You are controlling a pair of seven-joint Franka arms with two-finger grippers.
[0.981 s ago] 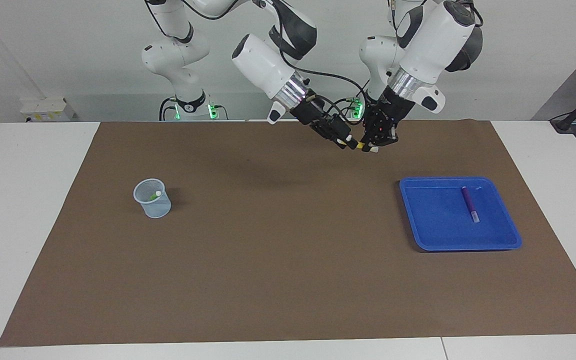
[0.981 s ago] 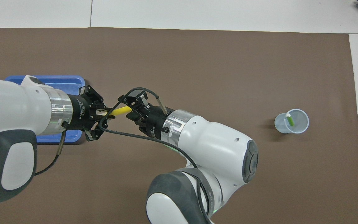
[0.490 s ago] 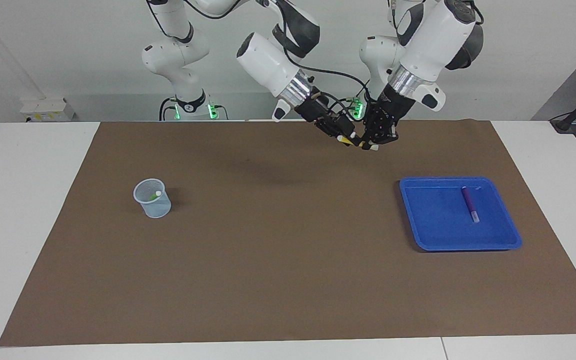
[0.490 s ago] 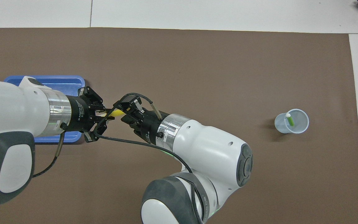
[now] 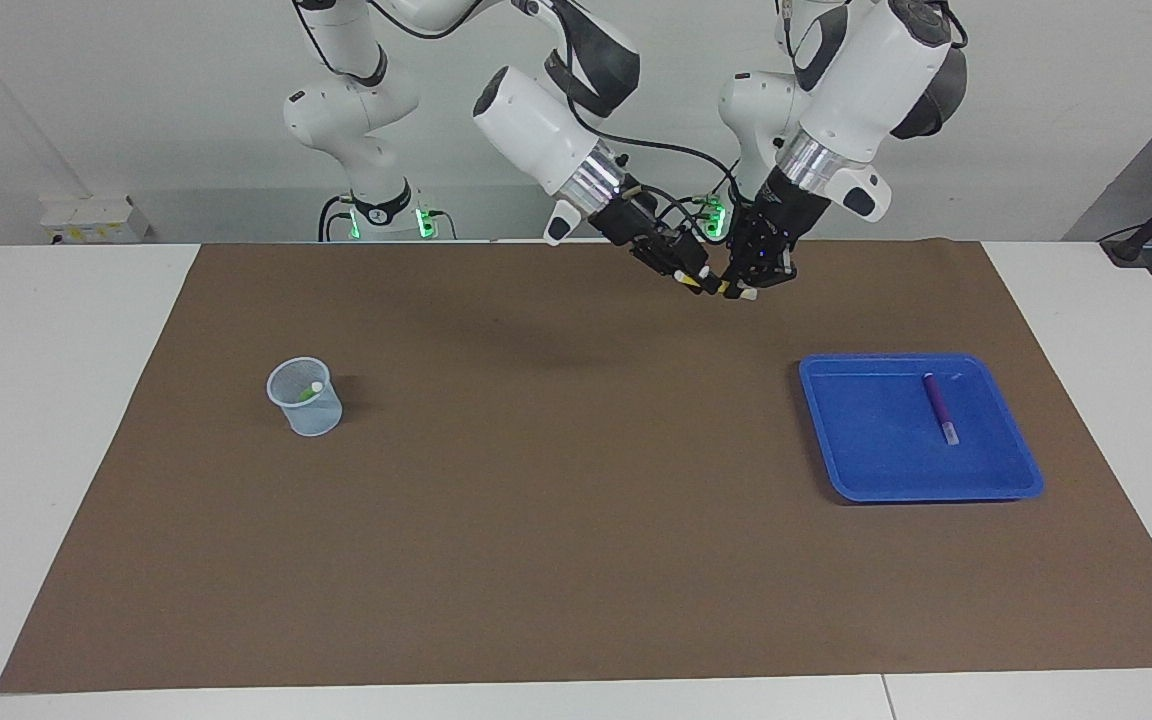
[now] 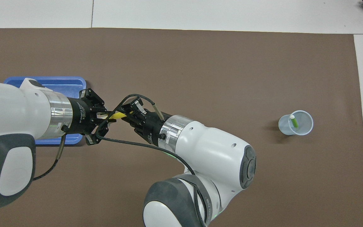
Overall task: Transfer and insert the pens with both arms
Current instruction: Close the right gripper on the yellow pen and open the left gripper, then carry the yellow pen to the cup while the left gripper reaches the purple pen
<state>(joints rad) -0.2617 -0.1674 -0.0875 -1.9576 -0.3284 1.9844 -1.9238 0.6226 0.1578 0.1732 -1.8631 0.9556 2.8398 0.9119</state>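
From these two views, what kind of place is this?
Likely a robot lab bench: two white arms meet over a brown mat, with a blue tray and a clear cup laid out as test props.

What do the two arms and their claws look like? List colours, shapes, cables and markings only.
Both arms are bulky white jointed tubes with dark grey joint covers and a silver ring at each wrist. The left claw and right claw are black, two-fingered, with linked outer bars. Black cables loop along both wrists. White lettering marks the left claw's body, too small to read.
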